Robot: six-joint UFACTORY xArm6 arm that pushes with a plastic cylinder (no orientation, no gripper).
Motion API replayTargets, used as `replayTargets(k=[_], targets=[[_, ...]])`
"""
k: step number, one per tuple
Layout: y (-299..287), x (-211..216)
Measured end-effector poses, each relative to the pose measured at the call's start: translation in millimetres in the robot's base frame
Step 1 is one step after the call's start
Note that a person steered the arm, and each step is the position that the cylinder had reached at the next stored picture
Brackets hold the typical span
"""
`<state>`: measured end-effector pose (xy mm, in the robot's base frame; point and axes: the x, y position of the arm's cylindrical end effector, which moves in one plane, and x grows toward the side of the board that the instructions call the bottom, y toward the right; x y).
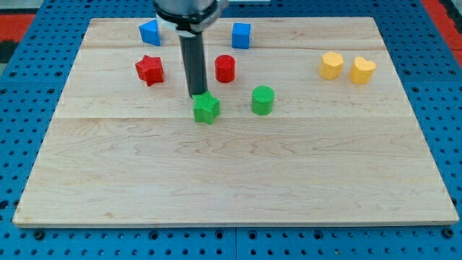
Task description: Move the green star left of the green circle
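Green star sits just left of green circle, our tip touching its top edge; no pincer fitted, state untellable.

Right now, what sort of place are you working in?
Probably a robotics lab bench: a wooden board on a blue perforated base, small coloured blocks like the green star, and my tip touching that star's top edge.
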<state>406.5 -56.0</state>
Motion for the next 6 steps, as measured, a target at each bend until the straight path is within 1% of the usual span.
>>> replayTargets(k=[1,2,3,4,5,6], targets=[[-59.3,7.0],[-41.8,44.7],[21.9,52.3],[50.1,38.6],[-5.4,64.8],[-28.4,32.8]])
